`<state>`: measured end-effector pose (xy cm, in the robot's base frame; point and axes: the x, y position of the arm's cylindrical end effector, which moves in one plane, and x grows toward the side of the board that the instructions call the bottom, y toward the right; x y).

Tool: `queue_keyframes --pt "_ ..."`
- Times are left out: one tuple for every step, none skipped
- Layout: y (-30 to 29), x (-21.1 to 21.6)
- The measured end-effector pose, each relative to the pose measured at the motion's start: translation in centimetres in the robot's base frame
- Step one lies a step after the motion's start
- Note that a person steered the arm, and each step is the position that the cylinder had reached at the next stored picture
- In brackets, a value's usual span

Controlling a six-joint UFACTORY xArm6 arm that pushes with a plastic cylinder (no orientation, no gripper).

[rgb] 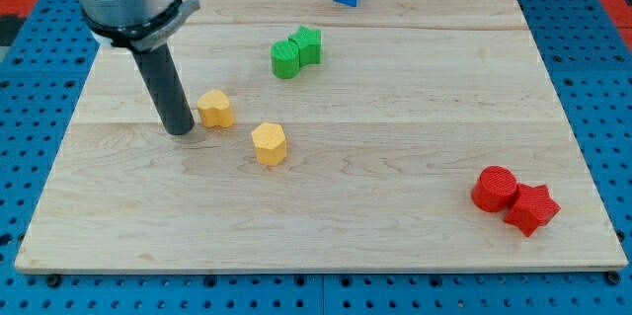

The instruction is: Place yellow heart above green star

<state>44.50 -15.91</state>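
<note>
Item 1: dark rod tip (180, 131), no claw fitted, holding nothing, just beside the left flank of the small rigid yellow heart block (215, 109). Light, likely to slide readily; push its flat side. Item 2: green star block (307, 44), well apart, toward the view's top middle on the wooden board (395, 226).

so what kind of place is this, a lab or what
Likely a robotics lab bench: a wooden board lying on a blue perforated base, small coloured blocks such as a yellow heart, and my tip just left of it.
</note>
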Motion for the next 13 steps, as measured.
queue_keyframes --pt "3.2 -1.6" --pt "3.4 2.7" --pt "5.5 3.6" --pt "7.9 0.7" --pt "6.1 -2.1" --pt "3.9 -4.9" --pt "4.4 -7.1" --pt "2.5 -4.6" --pt "2.8 -3.9" --pt "5.6 -4.5" --pt "6.6 -6.0" --pt "6.1 -10.1" --pt "6.1 -14.3"
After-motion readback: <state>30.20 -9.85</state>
